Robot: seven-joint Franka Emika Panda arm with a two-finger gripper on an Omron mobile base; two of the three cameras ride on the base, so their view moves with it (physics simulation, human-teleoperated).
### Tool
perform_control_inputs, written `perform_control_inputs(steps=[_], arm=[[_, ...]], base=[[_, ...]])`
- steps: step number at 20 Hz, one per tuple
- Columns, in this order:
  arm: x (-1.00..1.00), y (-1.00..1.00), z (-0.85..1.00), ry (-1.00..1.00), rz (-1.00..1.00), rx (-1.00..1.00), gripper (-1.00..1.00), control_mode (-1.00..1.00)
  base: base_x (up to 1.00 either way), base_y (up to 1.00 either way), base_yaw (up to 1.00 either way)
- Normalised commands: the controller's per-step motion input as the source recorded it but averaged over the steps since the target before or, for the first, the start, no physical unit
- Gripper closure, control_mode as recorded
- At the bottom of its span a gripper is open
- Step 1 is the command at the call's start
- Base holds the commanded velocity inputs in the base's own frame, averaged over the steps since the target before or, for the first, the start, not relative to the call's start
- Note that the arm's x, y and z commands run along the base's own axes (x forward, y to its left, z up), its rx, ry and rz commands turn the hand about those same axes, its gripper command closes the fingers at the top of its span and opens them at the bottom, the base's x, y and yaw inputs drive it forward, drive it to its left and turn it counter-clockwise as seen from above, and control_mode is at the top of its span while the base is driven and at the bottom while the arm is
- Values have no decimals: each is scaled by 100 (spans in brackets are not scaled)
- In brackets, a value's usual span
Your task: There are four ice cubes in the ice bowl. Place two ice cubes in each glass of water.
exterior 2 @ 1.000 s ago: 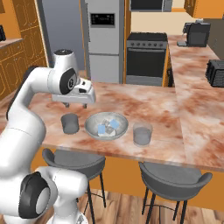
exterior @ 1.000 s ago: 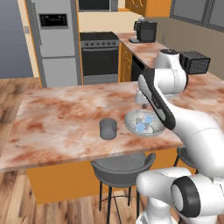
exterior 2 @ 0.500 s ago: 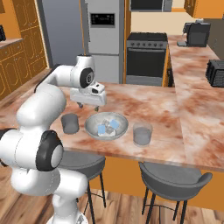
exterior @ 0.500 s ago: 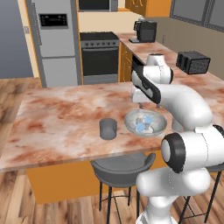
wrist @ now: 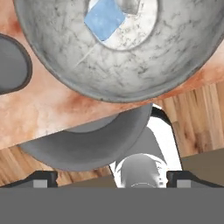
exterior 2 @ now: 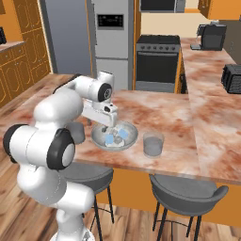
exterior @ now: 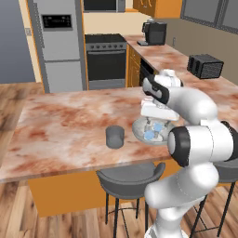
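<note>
The tool [exterior 2: 112, 126] hangs spread wide just above the ice bowl [exterior 2: 100, 140] on the bench [exterior 2: 164, 113], likely readied to drop over an ice cube [wrist: 104, 19]. One glass [exterior 2: 153, 143] stands beside the bowl, another [exterior: 114, 136] opposite.

Marbled table [exterior: 65, 125] carries bowl [exterior: 139, 128] near the front edge, a glass [exterior: 114, 137] [exterior 2: 153, 143] either side.
</note>
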Motion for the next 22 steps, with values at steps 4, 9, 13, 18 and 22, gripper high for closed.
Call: perform_control_inputs(steps=[4, 9, 13, 18, 22], arm=[[-14, 0, -65, 0, -10, 2, -100, -100], [20, 0, -29, 0, 0, -2, -100, -100], [46, -6, -35, 0, 0, -3, -100, -100], [56, -18, -23, 0, 0, 0, -100, -100], [23, -9, -20, 0, 0, 0, -100, -100]], base=[[0, 0, 0], [0, 0, 0], [0, 0, 0], [0, 0, 0], [0, 0, 0]])
